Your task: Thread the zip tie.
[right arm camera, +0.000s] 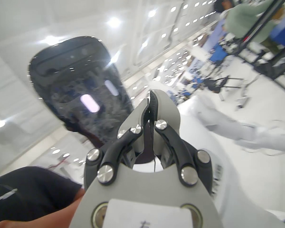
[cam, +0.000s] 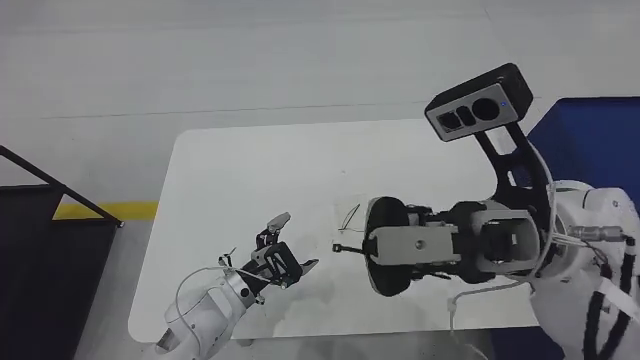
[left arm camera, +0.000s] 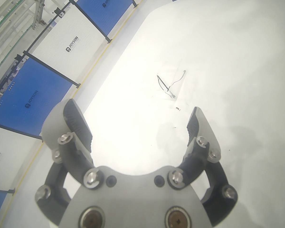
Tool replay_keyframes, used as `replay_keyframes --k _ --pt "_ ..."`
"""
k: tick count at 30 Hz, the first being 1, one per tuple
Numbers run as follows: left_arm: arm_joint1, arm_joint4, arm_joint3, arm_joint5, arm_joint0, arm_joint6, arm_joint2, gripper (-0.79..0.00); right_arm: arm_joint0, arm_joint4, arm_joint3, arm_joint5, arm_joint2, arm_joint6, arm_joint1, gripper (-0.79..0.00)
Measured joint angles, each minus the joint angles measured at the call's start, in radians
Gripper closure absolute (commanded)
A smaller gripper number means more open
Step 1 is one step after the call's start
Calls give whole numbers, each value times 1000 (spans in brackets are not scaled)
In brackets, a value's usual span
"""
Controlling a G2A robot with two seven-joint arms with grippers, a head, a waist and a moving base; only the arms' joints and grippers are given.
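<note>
Where you start from the top view, entry one: left end effector, fingers apart, low over the bench near its front-left. The loose zip ties lie just beyond it toward the bench centre, with the right arm held high on their other side.

Left wrist view: left end effector spread wide with nothing between the fingers. The loose zip ties rest on a clear sheet ahead of it, their long axis slanting across the line of approach.

Right wrist view: right end effector, fingers together on a thin black strand, judged to be the held zip tie. Its length runs along the fingers, which point toward the ceiling.

Judgement: the held zip tie can be brought down to your free left end effector.
</note>
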Motion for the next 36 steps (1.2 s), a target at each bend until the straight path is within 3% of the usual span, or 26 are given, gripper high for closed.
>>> replay_keyframes --k 3,7,13,17,36 --pt "0 0 0 0 0 0 0 -785 -47 -159 82 -57 83 189 19 0" --pt "0 0 0 0 0 0 0 -785 -137 -162 296 -138 200 475 41 0" --pt "0 0 0 0 0 0 0 -785 -172 -160 540 -143 328 684 64 0" --pt "0 0 0 0 0 0 0 -785 -154 -120 592 -144 344 668 66 0" --pt "0 0 0 0 0 0 0 -785 -154 -121 591 -144 343 668 66 0"
